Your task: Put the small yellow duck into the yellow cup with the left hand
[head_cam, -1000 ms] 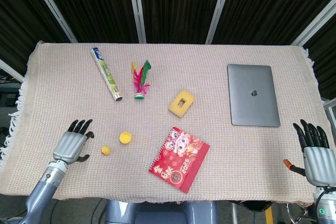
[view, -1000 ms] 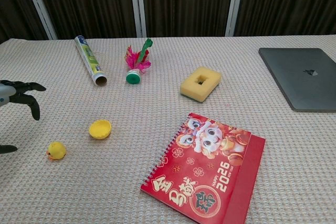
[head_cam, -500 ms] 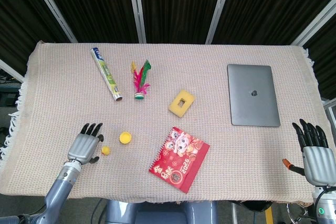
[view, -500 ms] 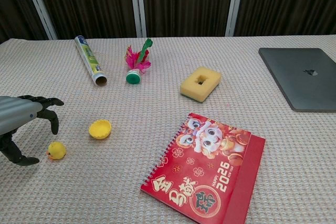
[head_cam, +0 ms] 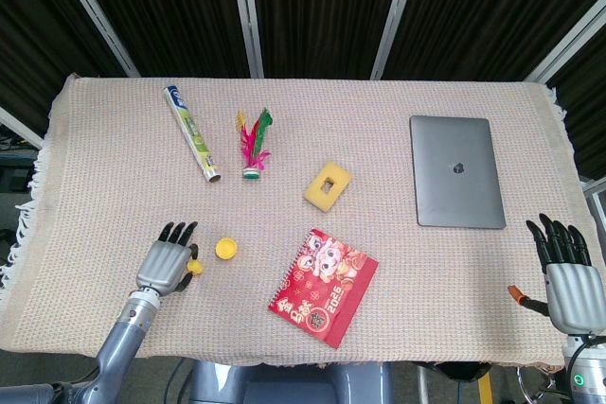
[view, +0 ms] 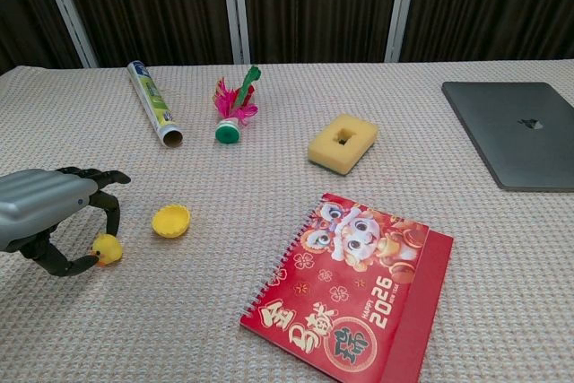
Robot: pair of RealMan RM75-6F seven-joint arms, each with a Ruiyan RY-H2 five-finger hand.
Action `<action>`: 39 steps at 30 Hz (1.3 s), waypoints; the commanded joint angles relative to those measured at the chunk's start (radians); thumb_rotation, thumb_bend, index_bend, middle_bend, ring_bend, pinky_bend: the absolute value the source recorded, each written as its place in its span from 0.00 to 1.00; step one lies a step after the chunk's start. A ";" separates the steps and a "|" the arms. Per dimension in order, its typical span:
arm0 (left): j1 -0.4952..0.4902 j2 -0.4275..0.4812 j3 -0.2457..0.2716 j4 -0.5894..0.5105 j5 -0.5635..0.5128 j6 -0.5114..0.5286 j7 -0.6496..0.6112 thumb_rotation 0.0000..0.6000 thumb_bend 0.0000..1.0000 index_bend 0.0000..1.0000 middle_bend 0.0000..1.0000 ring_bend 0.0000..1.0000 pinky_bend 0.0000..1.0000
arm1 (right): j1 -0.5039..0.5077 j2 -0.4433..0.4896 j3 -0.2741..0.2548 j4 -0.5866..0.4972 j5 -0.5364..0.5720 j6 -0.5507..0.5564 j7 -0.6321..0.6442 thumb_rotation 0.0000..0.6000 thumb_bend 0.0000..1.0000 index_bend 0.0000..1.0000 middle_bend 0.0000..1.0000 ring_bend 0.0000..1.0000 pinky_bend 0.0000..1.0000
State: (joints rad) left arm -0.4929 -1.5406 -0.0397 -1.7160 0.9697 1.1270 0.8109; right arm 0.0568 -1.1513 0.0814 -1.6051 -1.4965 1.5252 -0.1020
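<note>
My left hand (view: 49, 213) arches over the small yellow duck (view: 107, 248), fingers (view: 111, 211) curled around it and the thumb just touching its near side; I cannot tell whether they grip it yet. The duck sits on the bench (view: 269, 177), upright, too small and round to show a long axis or facing. The yellow cup (view: 170, 220) lies just right of it, mouth facing up. My right hand (head_cam: 565, 267) hovers near the bench's right edge, fingers spread.

Even, bright overhead light; shadows faint and soft. Both views sharp. Dark backdrop, no glare.
</note>
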 commanded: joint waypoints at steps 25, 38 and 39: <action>-0.131 -0.060 -0.100 0.020 -0.026 -0.001 0.016 1.00 0.49 0.52 0.00 0.00 0.00 | -0.003 0.003 0.002 0.003 -0.003 0.007 0.022 1.00 0.00 0.07 0.00 0.00 0.00; -0.151 -0.104 -0.070 0.042 -0.070 0.024 0.064 1.00 0.49 0.52 0.00 0.00 0.00 | -0.005 0.003 0.005 0.003 -0.001 0.013 0.028 1.00 0.00 0.07 0.00 0.00 0.00; -0.152 -0.104 -0.070 0.043 -0.072 0.025 0.063 1.00 0.49 0.51 0.00 0.00 0.00 | -0.006 0.003 0.006 0.003 0.000 0.013 0.029 1.00 0.00 0.07 0.00 0.00 0.00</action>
State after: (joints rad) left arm -0.6448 -1.6444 -0.1096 -1.6737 0.8985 1.1517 0.8744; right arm 0.0513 -1.1481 0.0869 -1.6023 -1.4968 1.5380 -0.0735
